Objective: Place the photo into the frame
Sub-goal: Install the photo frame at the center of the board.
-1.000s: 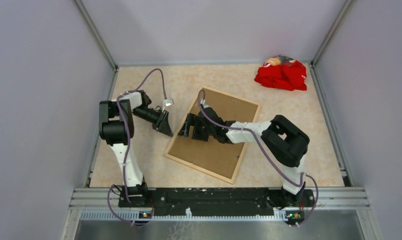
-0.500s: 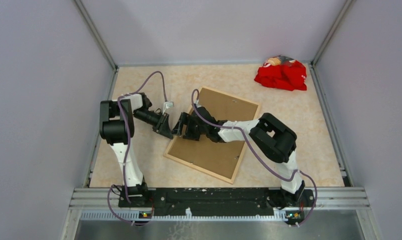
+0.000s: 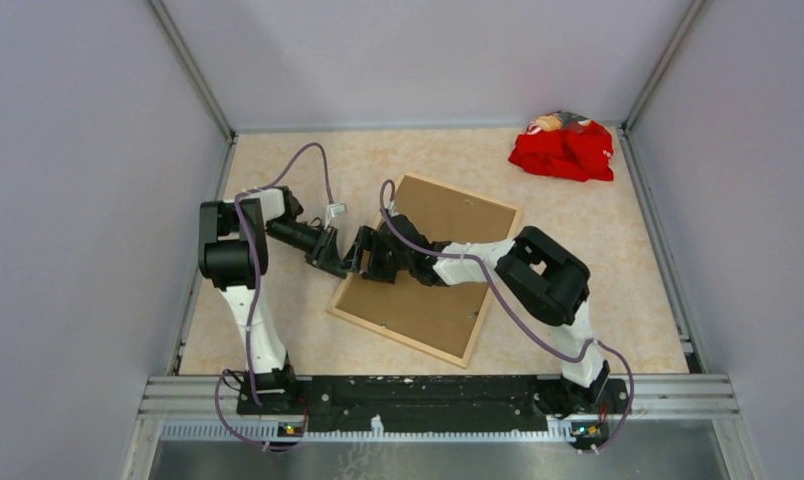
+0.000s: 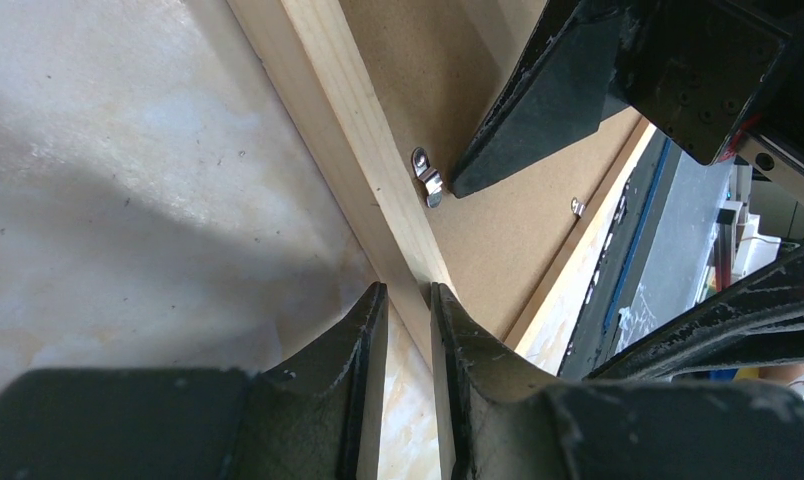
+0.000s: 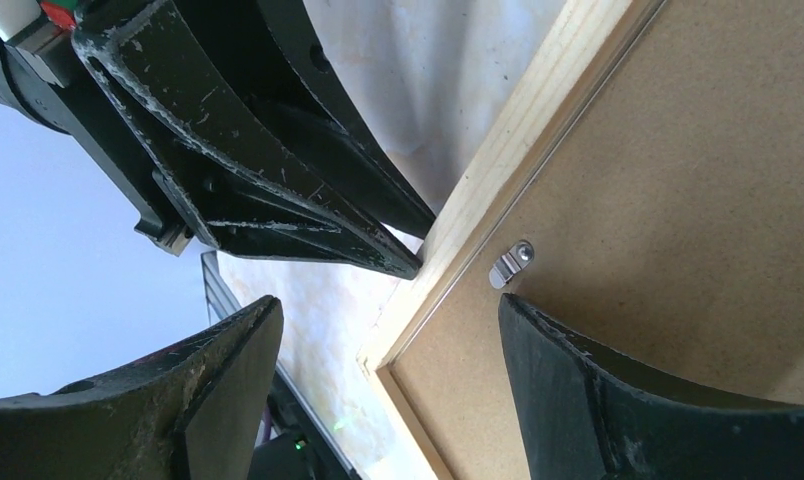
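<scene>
Left arm reaches rightward, elbow raised, its left gripper (image 4: 408, 293) pinched nearly closed on the frame (image 4: 330, 110) edge. Right arm extends leftward and low, with the right gripper (image 5: 388, 305) spread wide just beside it.

A beige, marbled table (image 3: 458, 160) fills a booth with plain pale grey walls (image 3: 78, 200) on three sides, and silvery posts (image 3: 190, 68) rise at the far corners. In the far right corner lies a crumpled red cloth (image 3: 563, 152) (something tan and dark shows at its top, too small to tell). A plain brown backing board (image 3: 428, 300) lies flat near the table's middle, turned askew to its edges. A small silvery metal tab (image 5: 511, 262) sits on the board just inside its long left edge, and another (image 4: 577, 206) shows along the adjoining edge. A ribbed metal rail (image 3: 678, 392) runs along the near side.
</scene>
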`<control>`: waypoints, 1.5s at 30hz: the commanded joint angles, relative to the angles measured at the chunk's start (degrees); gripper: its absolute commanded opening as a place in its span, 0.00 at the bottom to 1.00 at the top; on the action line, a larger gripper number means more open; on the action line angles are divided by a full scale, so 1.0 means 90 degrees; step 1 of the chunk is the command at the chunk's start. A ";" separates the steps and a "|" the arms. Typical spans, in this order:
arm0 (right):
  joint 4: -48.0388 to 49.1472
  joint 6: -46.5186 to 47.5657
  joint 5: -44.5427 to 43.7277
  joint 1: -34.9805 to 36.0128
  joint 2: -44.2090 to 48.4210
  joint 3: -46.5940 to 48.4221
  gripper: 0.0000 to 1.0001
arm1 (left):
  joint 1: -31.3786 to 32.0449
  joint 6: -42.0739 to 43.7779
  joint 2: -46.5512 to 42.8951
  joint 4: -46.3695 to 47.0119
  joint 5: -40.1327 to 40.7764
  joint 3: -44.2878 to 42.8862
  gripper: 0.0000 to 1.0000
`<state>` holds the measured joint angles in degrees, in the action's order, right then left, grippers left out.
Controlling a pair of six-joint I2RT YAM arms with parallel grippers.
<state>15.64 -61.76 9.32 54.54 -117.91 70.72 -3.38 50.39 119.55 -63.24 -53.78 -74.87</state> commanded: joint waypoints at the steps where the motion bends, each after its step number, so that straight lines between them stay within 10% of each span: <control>1: 0.0074 0.0034 -0.0073 0.0079 -0.0157 0.0312 0.79 | 0.0003 0.0134 -0.0059 0.0191 0.0016 0.0116 0.28; 45: -0.0130 0.0567 -0.0167 -0.0028 -0.0099 0.0640 0.80 | 0.0003 0.0287 -0.0093 0.0130 0.0025 0.0198 0.27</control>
<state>16.19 -60.80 9.85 54.57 -121.56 75.22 -3.62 50.30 119.52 -62.98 -54.70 -74.02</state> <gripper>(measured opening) 0.783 0.276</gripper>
